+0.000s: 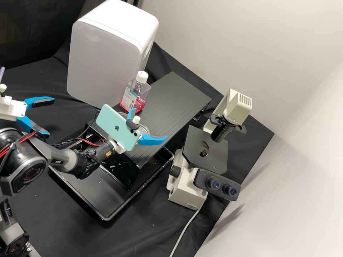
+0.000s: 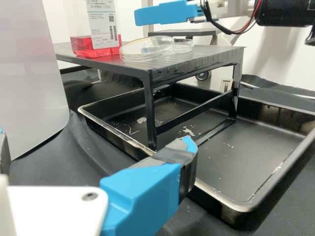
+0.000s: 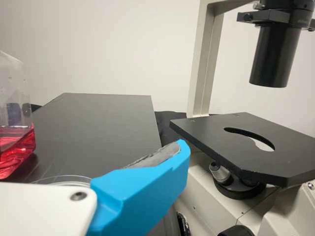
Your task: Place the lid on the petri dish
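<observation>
A clear petri dish lies on the black ribbed platform, near its front end, partly hidden by my right gripper. From the left wrist view the dish looks like a shallow clear disc, with a second clear rim just beside it; I cannot tell lid from base. My right gripper hangs open just above the dish, one blue finger on either side. Its finger stands over the dish's rim. My left gripper is open and holds nothing at the far left, well away from the platform.
A flask of red liquid stands on the platform right behind the dish. The platform stands in a black tray. A white box is at the back left, a microscope to the right.
</observation>
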Motion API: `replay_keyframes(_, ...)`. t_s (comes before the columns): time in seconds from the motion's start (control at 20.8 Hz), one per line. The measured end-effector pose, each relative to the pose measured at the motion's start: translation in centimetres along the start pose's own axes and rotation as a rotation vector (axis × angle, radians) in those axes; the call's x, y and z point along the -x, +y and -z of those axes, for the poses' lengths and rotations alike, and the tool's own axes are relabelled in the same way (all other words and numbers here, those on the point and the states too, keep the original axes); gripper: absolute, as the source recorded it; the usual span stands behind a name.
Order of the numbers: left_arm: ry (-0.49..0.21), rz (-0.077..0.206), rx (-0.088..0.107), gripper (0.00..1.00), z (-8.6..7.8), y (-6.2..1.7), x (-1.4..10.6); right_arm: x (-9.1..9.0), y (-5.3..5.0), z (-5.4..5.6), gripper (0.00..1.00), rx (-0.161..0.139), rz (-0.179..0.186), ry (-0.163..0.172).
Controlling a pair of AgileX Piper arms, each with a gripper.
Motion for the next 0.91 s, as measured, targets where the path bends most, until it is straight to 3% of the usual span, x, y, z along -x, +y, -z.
replay_keyframes(0.48,0.023,0.011,0.012,1.00,0.1,-0.32,-0.1,0.2,-0.3,0.2,1.00,0.002,0.004,0.014)
replay_keyframes(0.77,0.023,0.011,0.012,1.00,0.1,-0.32,-0.1,1.1,-1.9,1.9,1.00,0.077,0.033,0.088)
replay_keyframes(0.91,0.023,0.011,0.012,1.00,0.1,-0.32,-0.1,1.8,-2.7,2.4,1.00,0.098,0.052,0.111)
